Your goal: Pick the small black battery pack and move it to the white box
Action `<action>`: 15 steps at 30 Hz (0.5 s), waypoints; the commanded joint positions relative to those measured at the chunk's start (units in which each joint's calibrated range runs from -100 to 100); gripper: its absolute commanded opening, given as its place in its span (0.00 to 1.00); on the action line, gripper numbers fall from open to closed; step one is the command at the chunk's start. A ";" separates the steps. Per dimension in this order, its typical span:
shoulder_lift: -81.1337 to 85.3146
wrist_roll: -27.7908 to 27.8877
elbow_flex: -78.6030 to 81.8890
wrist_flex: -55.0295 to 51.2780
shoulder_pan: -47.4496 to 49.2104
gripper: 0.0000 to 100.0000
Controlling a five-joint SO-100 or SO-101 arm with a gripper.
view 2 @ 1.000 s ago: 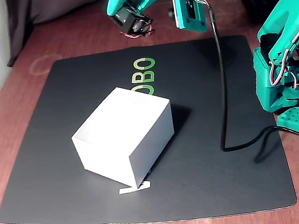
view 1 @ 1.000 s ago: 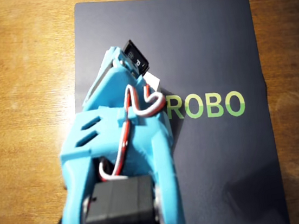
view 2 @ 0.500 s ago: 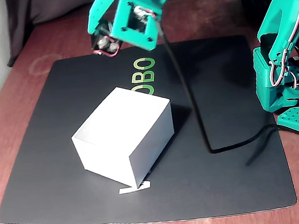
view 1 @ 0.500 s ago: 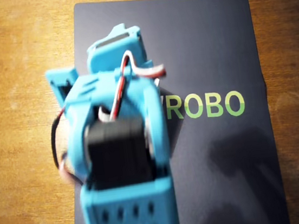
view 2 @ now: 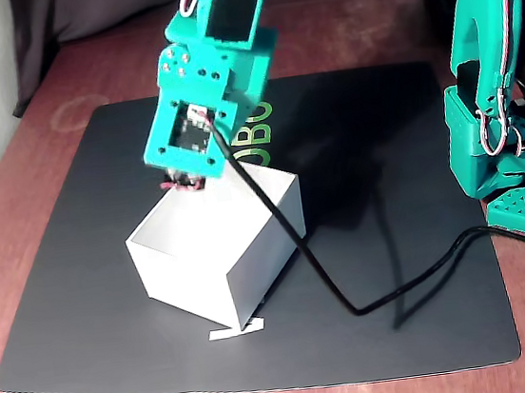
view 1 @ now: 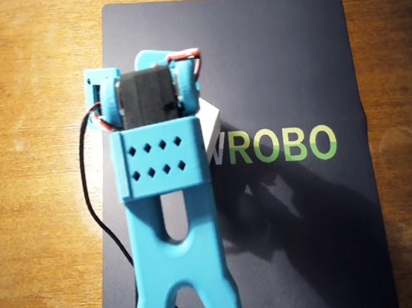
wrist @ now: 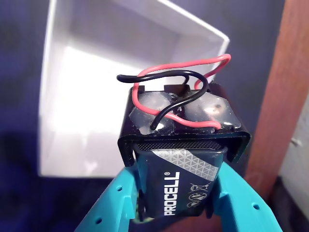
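Note:
In the wrist view my teal gripper (wrist: 179,186) is shut on the small black battery pack (wrist: 186,159). The pack holds a Procell cell and has red and black wires (wrist: 178,72) looping from its top. The open white box (wrist: 87,96) lies just behind and below it. In the fixed view the gripper (view 2: 186,179) hangs right above the far left rim of the white box (view 2: 216,250), with the pack barely showing at its tip. In the overhead view the arm (view 1: 162,167) covers the gripper and most of the box (view 1: 211,127).
The box stands on a black mat (view 2: 386,191) with green lettering, on a wooden table (view 1: 404,175). The arm's teal base (view 2: 503,128) stands at the right. A black cable (view 2: 353,305) trails across the mat. A white printed letter of the mat shows before the box.

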State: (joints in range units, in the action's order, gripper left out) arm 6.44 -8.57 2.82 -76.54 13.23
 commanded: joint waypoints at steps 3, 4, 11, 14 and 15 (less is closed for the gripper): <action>-2.54 -3.74 -1.41 1.25 3.61 0.06; -3.68 -4.50 -1.23 2.30 3.61 0.06; -7.71 -5.86 -1.32 3.97 2.67 0.07; -9.20 -6.24 -1.32 3.97 2.67 0.07; -9.55 -7.11 -1.32 3.97 2.67 0.07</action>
State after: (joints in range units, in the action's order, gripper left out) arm -2.88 -14.29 2.82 -73.40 16.44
